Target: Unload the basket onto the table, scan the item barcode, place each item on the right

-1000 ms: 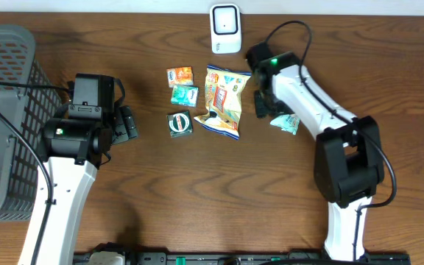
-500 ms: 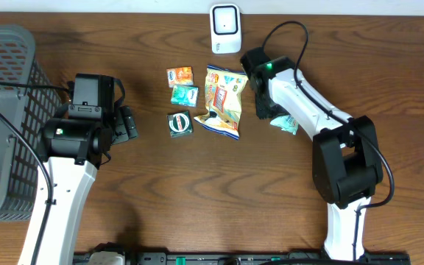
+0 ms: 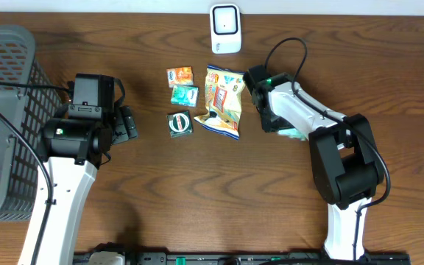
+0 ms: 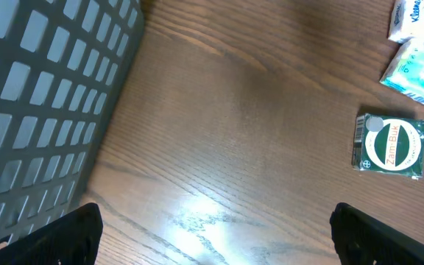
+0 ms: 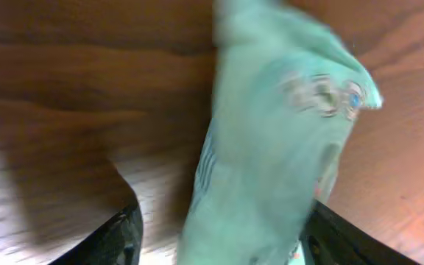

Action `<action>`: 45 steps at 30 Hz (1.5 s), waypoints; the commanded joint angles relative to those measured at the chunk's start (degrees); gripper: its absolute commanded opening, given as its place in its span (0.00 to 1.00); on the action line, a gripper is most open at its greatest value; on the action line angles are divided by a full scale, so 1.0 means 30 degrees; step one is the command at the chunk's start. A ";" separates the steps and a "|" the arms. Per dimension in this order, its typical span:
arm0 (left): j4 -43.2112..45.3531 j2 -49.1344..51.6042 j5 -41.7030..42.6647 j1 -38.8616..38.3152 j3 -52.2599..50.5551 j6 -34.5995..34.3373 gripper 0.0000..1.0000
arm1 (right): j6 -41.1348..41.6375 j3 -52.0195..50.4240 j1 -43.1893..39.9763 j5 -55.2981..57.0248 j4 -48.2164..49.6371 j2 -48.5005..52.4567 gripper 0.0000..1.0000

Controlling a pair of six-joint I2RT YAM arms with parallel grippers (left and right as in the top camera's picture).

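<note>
Where the teal packet lies: on the wooden table, just right of the snack bag, almost hidden beneath the right arm in the overhead view.
Packet close up: blurred and tilted, sitting between two dark fingers in the right wrist view.
Right gripper: fingers part way apart, one on each side of the packet; whether they actually pinch it cannot be told.
Scanner: white, at the table's far edge, above the snack bag and apart from the packet.
Other items: an orange packet, a turquoise sachet and a green Zam-Buk box, in a column left of the snack bag.
Left gripper: spread wide, holding nothing, hovering over the wood between basket and green box.
Basket: grey mesh, at the table's left edge, beside the left arm.
</note>
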 commanded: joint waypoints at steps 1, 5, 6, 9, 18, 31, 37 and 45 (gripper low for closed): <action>-0.0044 0.0073 -0.0051 -0.0036 0.0299 -0.0095 0.97 | 0.0321 -0.0415 -0.0488 0.0678 -0.0051 0.0102 0.46; -0.0044 0.0073 -0.0051 -0.0036 0.0299 -0.0095 0.98 | 0.0299 -0.0423 -0.1005 -0.0379 -0.0051 0.0102 0.24; -0.0044 0.0073 -0.0051 -0.0036 0.0299 -0.0095 0.98 | 0.0226 -0.0423 -0.1115 -0.0736 -0.0058 0.0102 0.17; -0.0044 0.0073 -0.0051 -0.0036 0.0299 -0.0095 0.98 | -0.0532 -0.0393 -0.1443 -0.1865 0.0087 0.0095 0.01; -0.0044 0.0073 -0.0051 -0.0036 0.0299 -0.0095 0.98 | -0.5384 0.3614 -0.1683 -1.0316 -0.1355 0.0051 0.01; -0.0044 0.0073 -0.0051 -0.0036 0.0299 -0.0095 0.98 | -0.9347 0.2681 -0.2849 -2.6381 0.1035 0.0109 0.01; -0.0044 0.0073 -0.0051 -0.0036 0.0299 -0.0095 0.98 | -0.9187 -0.1311 -0.4889 -3.2319 0.4262 0.0109 0.01; -0.0044 0.0073 -0.0051 -0.0036 0.0299 -0.0095 0.98 | -0.6878 -0.4685 -0.8116 -2.9616 0.6003 0.0109 0.17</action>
